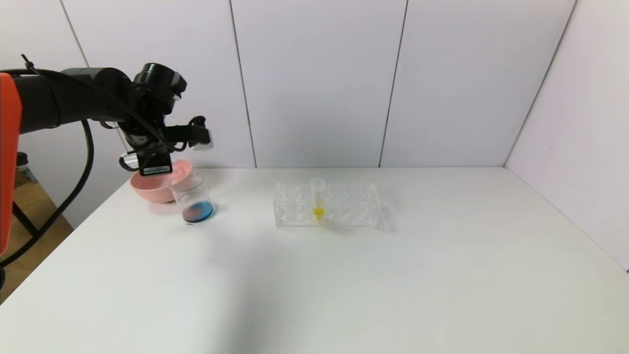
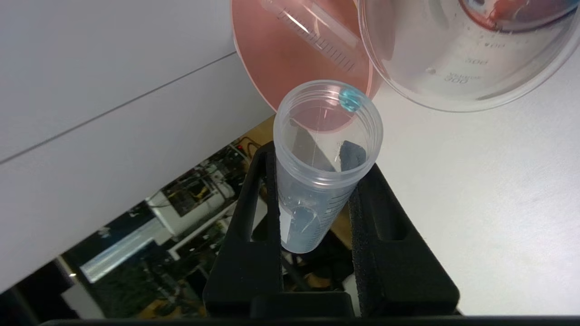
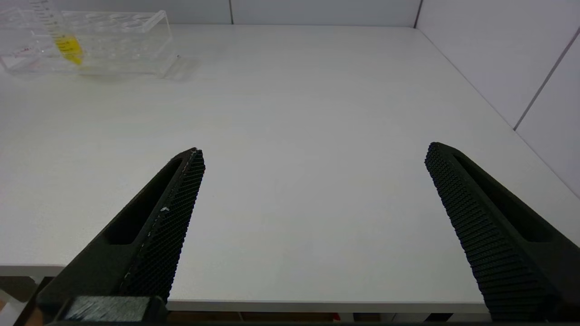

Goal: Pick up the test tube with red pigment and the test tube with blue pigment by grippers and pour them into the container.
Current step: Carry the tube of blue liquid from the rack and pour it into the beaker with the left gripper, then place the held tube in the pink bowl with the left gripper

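At the upper left of the head view, the left pincer (image 2: 317, 199) is clenched around a slim clear plastic test tube with a blue drop at its rim (image 2: 324, 167), holding it above the round pink bowl (image 1: 155, 189) near the left edge of the white desk (image 1: 344, 285). In the left wrist view the tube's open mouth points toward the bowl, and only one small blue bead sits on the lip. A second clear tube with printed scale lines (image 2: 312, 36) lies inside the pink bowl; its pigment I cannot tell.

The small clear glass beaker (image 1: 193, 199) stands touching the bowl's right side, with blue and red liquid at its bottom. On its wall, scale numbers are printed; "300" can be read, the rest is too blurred.

The clear plastic tube rack (image 1: 327, 205) stands at the middle of the desk with one tube of yellow liquid (image 1: 318, 199) upright in it. The desk is bare and wide in front of the rack and to its right, up to the wall panels.

The right pincer (image 3: 312, 158) hovers released, fingers wide apart, over the near desk edge.
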